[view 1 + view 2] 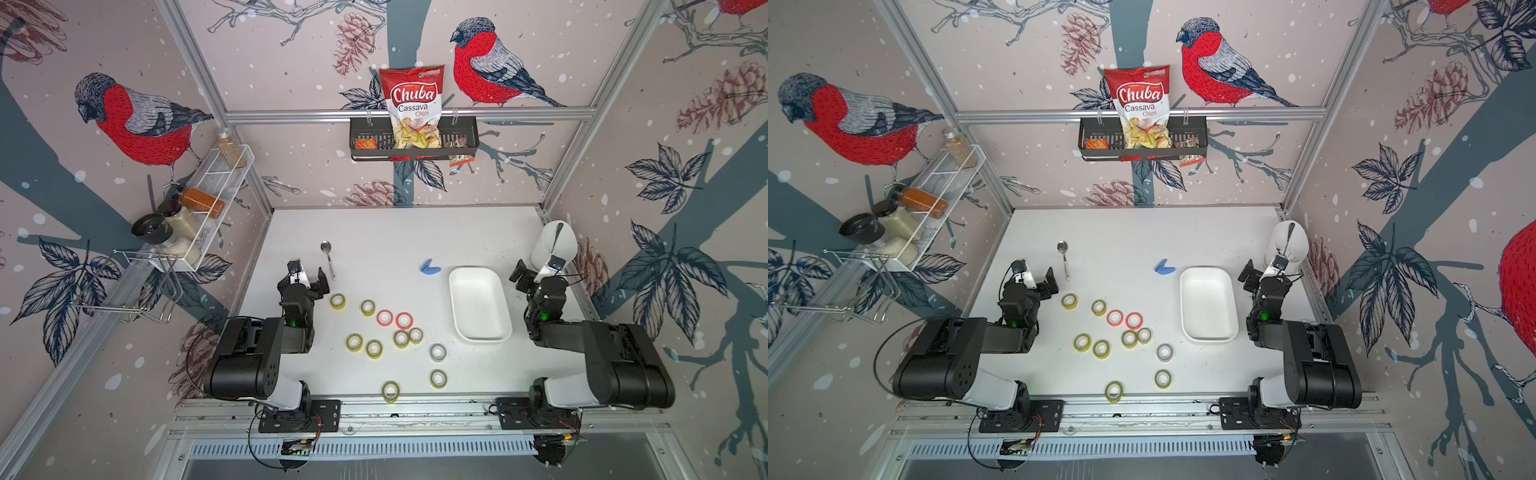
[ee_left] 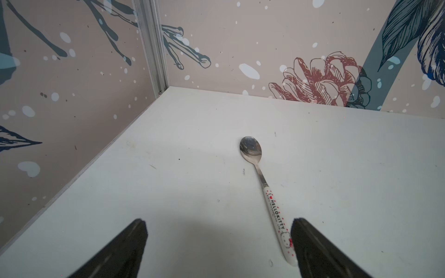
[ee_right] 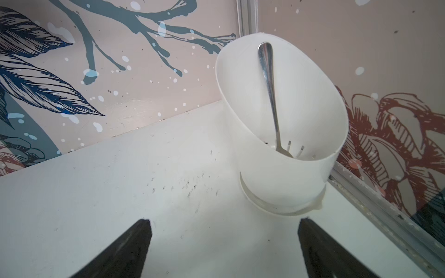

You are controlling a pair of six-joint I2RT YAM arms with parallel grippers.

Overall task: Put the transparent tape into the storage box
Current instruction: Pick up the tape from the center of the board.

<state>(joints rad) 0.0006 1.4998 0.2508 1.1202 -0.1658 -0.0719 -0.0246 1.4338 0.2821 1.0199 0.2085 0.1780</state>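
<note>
Illumination is bright, even and diffuse, coming from overhead. The white table (image 1: 374, 232) carries only soft-edged shadows and no harsh glare. Both top views show wide-angle stretching toward the edges. In the left wrist view, the fingers (image 2: 120, 250) of the left gripper (image 2: 219, 220) are slightly out of focus.

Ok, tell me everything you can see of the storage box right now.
The storage box is a shallow white tub, plastic-looking, rectangular with rounded corners and a thick rim. It sits flat on the table, toward the robot's right, and is empty. Nothing touches it; the blue clip lies apart, just off a far corner.
</note>
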